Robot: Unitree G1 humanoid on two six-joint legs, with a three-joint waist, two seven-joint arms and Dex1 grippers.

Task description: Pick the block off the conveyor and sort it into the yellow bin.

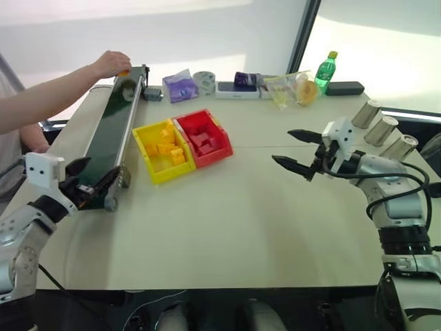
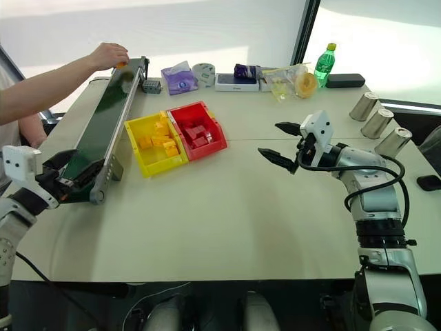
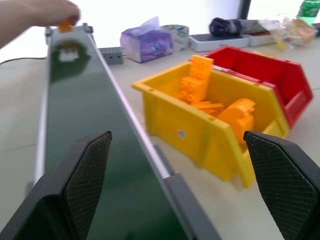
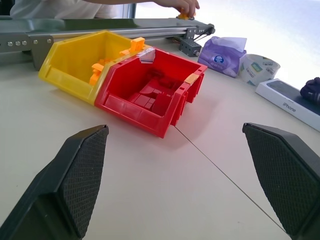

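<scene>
The block (image 3: 64,25) is held under a person's hand (image 1: 110,63) at the conveyor's (image 1: 103,141) far end; light, rigid and slick, it is judged best pinched across flat sides; both end effectors, left (image 1: 74,181) and right (image 1: 298,152), are spread apart, empty.

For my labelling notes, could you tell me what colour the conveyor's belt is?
Dark green, the belt shows best in the left wrist view.

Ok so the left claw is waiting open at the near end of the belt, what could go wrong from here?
1. A person's hand holds the block at the far end of the conveyor; reaching early could bump that hand.
2. The left claw sits at the belt's near end, so a late close could let the block run off.
3. The yellow bin touches the red bin; a loose drop could land in the wrong one.
</scene>
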